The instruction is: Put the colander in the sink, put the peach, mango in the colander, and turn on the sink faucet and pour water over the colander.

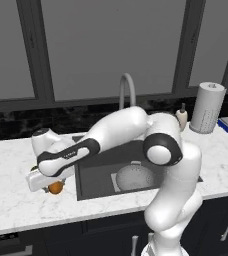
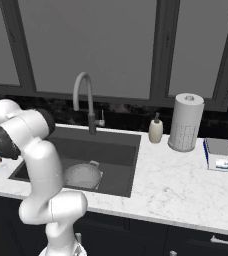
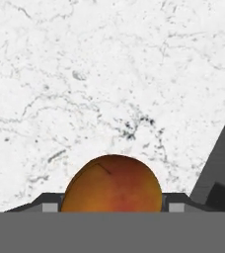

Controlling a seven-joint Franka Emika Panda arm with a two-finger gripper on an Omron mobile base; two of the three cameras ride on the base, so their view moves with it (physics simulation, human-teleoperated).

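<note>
Gripper (image 3: pixel 112 210) closed on the peach (image 3: pixel 112 184): a finger tip sits flush against each side of the fruit. Arm reaches left across the sink (image 1: pixel 98 175), hand low over the marble counter (image 1: pixel 16 210) just left of the basin. Colander (image 1: pixel 135 177) sits in the sink, right of the hand. Faucet (image 1: pixel 127 87) at far rim.

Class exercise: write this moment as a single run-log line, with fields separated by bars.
colander in sink | peach on counter, between tool tips | grip unconfirmed | faucet untouched
</note>
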